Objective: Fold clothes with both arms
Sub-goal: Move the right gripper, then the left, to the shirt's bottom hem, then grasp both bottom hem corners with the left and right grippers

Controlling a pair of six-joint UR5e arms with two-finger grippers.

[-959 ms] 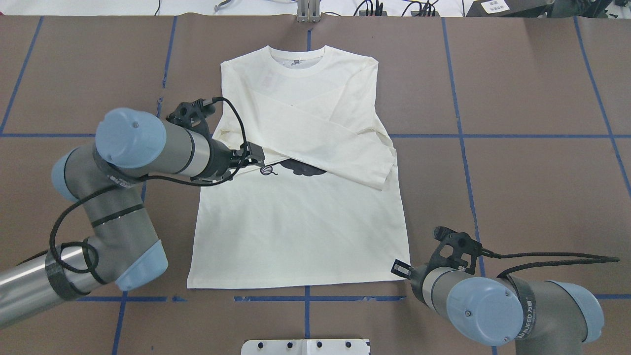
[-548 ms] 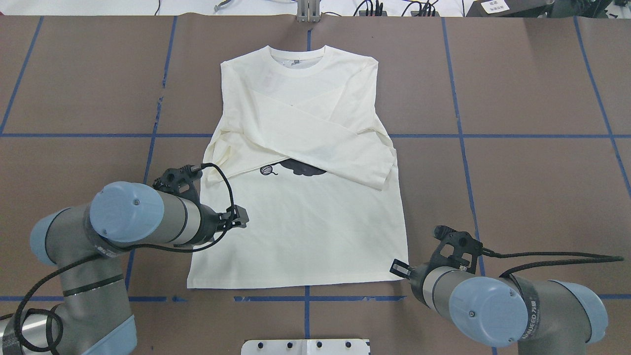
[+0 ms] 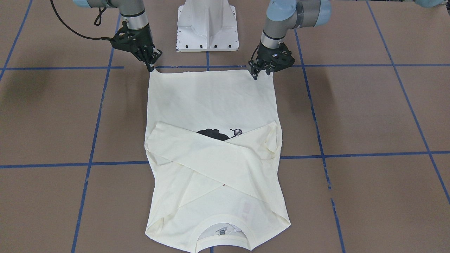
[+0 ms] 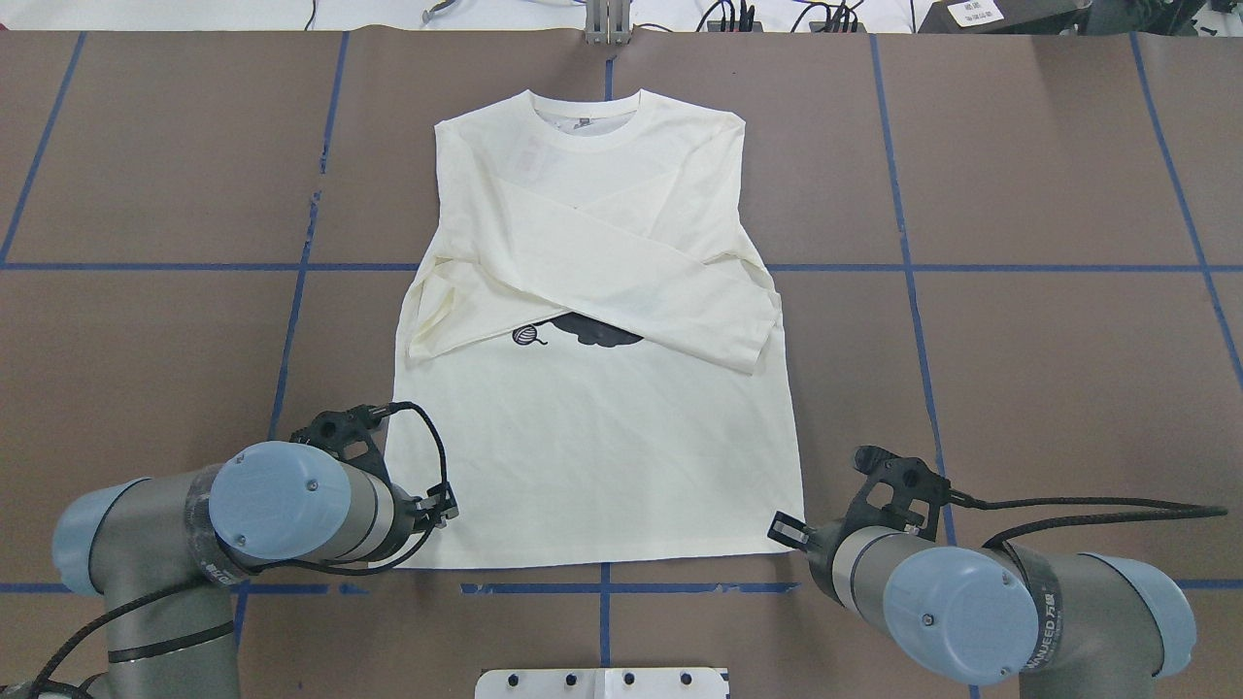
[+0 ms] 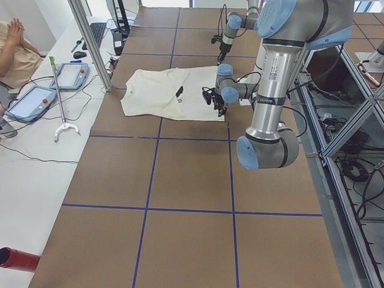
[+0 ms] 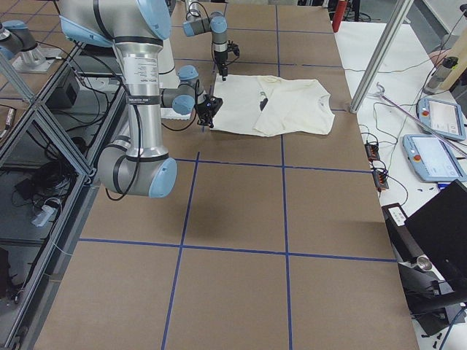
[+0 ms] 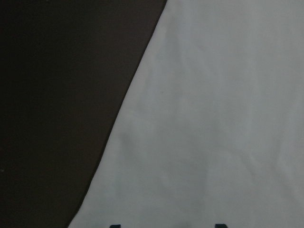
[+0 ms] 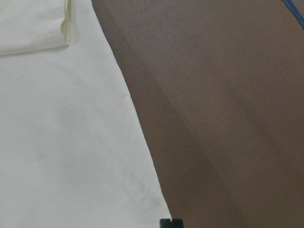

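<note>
From my station I see the T-shirt lying flat and print-side up on the brown table. In the overhead view its collar is at 12 o'clock, away from the robot, and its hem at 6 o'clock, nearest the white base. Both long sleeves are folded in and cross over the chest. One cuff ends toward 3 o'clock and the other toward 9 o'clock. They cover most of the black cat print, so only its lower edge and the small yarn ball beside it show. I can't see the lettering. The left gripper sits low over the hem's 7 o'clock corner. In its wrist camera the two fingertips are spread well apart with cream cloth between them and the shirt's side edge running off toward 1 o'clock. From that view I cannot tell whether they touch the fabric. The right gripper is at the hem's 5 o'clock corner. Its wrist camera shows the tips pressed together right on the corner point. In the front-facing view that corner peaks up slightly into them, so I read it as pinching the shirt. Blue tape lines grid the table, and one of them runs just on the robot's side of the hem.
</note>
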